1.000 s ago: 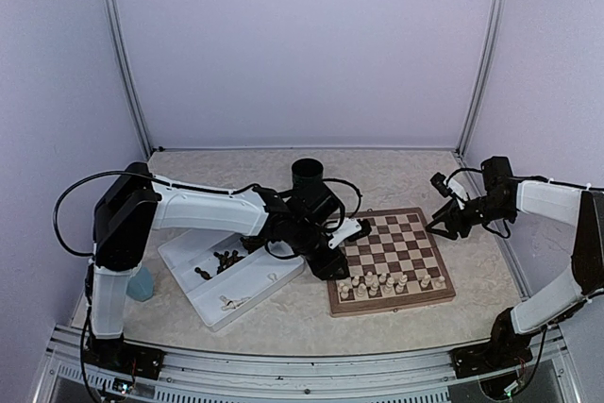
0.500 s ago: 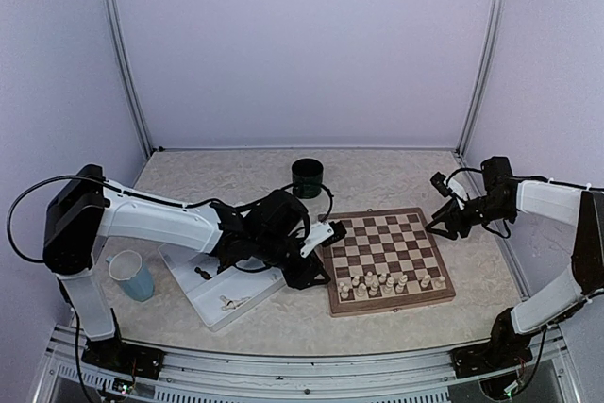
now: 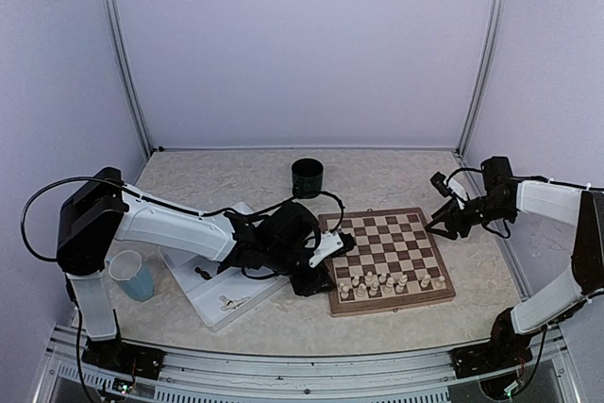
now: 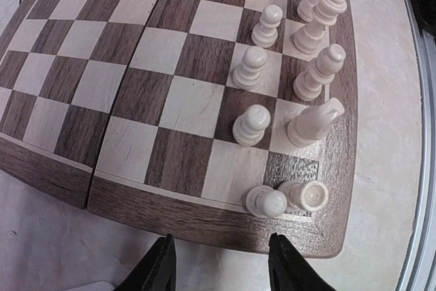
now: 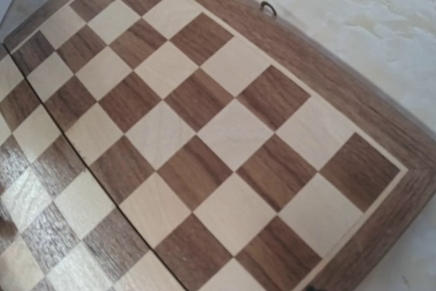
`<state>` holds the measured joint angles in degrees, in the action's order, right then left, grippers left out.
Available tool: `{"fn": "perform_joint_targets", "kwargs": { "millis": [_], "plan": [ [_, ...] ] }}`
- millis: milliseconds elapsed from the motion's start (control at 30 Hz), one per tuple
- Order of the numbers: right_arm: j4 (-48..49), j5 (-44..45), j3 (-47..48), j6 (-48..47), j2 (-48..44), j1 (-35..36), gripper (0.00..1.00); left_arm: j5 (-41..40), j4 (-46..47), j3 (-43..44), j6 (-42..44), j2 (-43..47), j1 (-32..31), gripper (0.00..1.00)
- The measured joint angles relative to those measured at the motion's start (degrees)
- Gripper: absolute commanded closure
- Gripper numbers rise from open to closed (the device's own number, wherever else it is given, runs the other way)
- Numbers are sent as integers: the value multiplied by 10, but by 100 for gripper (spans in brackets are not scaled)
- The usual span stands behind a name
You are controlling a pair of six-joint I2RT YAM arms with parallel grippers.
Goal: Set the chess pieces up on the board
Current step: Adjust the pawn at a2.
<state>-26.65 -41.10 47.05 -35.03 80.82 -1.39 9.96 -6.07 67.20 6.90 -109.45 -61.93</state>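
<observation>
The board (image 3: 396,244) lies right of centre, with cream chess pieces (image 3: 382,282) standing in its two near rows. My left gripper (image 3: 315,278) hovers at the board's near left corner. In the left wrist view its fingertips (image 4: 161,264) stand apart over the table with nothing between them, so the gripper (image 4: 219,257) is open just outside the board (image 4: 170,86). A pawn (image 4: 266,201) and a rook (image 4: 304,195) stand at that corner, with more cream pieces (image 4: 251,66) behind. My right gripper (image 3: 440,224) hangs open and empty over the board's right edge; its wrist view shows only bare squares (image 5: 204,120).
A white divided tray (image 3: 255,282) lies left of the board, with dark pieces (image 3: 202,273) and a few cream pieces (image 3: 228,303) in it. A blue cup (image 3: 132,276) stands at the near left. A dark green cup (image 3: 307,177) stands behind the board.
My left arm has shifted a little to the left, uncovering the green cup and the blue cup, and its gripper has come to the board's near left corner. The right arm has not moved.
</observation>
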Motion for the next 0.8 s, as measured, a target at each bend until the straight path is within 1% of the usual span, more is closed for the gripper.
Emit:
{"fn": "perform_joint_targets", "kwargs": {
  "millis": [333,800],
  "plan": [
    [0,0,0,0,7,0,46,-6,0,26,9,-26,-4,53],
    [0,0,0,0,9,0,46,1,-9,36,24,-41,-4,53]
  ]
}}
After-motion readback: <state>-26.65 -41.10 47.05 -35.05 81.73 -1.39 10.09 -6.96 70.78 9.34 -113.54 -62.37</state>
